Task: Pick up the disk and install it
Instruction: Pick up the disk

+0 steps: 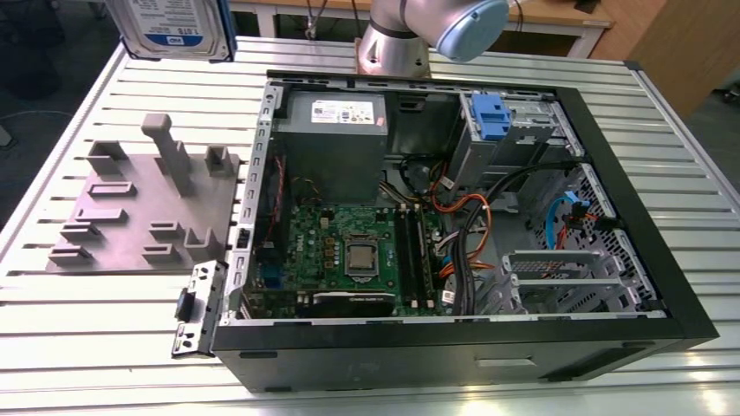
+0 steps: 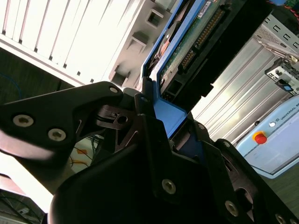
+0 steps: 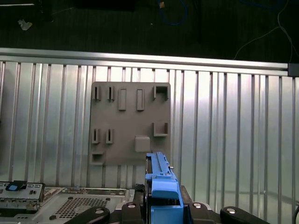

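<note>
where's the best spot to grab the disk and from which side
Probably one end of its blue carrier bracket, jaws pinching across the thin thickness, coming in along the disk's plane. It is a flat slab, so its two broad faces give parallel surfaces. The gripper is shut on it just that way.

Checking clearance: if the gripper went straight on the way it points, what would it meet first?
Probably the grey plate on the table: the disk in the gripper lines up with its edge, though depth is unclear.
</note>
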Controlling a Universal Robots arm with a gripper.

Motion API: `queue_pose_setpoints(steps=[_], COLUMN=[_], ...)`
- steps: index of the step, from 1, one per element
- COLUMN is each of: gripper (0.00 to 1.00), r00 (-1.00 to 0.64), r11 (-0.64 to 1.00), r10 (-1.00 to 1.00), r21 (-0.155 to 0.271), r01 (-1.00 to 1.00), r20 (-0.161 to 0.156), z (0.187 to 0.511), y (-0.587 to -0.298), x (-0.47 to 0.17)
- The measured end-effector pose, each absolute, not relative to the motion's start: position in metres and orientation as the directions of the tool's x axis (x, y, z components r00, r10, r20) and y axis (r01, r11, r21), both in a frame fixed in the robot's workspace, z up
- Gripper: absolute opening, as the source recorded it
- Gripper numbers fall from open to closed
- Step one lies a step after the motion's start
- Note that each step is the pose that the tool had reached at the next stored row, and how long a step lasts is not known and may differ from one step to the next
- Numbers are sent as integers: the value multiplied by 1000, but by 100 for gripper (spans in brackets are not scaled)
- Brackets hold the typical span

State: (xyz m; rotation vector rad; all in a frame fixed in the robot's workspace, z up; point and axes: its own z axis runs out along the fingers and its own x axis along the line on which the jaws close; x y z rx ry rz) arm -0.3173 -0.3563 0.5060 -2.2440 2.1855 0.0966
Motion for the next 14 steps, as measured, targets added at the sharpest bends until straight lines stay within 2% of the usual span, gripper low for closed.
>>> queue_pose_setpoints(steps=[14], gripper=[37], r00=[25], r11=[-27], r10=[-998], r21=[38], r01=[-999], r20=[-50], z=[506], y=[-356], x=[-313])
